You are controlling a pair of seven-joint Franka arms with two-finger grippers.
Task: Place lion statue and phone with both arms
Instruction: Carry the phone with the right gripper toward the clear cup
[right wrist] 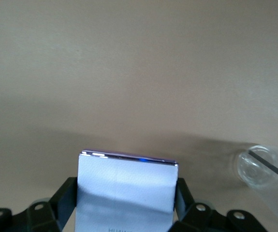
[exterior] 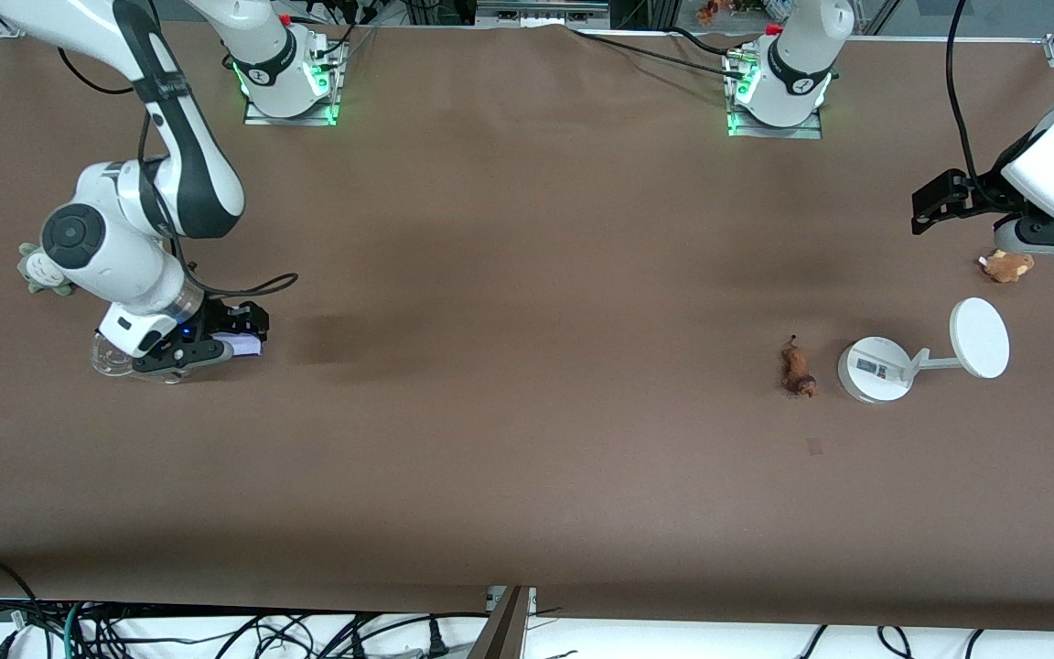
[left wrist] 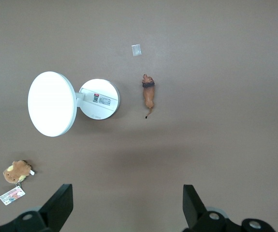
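Two robot arms work over one brown worktop (exterior: 527,275). The right gripper (exterior: 239,340), low at the right arm's end of the worktop, pinches the phone (right wrist: 125,191) between its two fingers (right wrist: 66,195); in the right wrist view the pale lavender slab fills the gap between them, its top edge catching the light. In the front view only a pale corner of it shows at the gripper's tip. Just beside this gripper sits one clear glass cup (exterior: 111,357), and near the arm's elbow lies one grey-green plush toy (exterior: 40,272).

The left gripper (left wrist: 127,205) hangs in the air at the left arm's end of the worktop, fingers (left wrist: 60,202) spread wide and holding nothing. Below it, well apart from its tips, lies the single lion statue (exterior: 798,367), a small brown-orange figurine flat on the worktop with its thin dark tail pointing toward the gripper. Just beside the statue stands one white stand (exterior: 875,369) with a round base and a white disc. One tan plush toy (exterior: 1007,265) with a tag lies almost under the gripper's body. One small pale scrap (left wrist: 137,50) lies past the statue's head.
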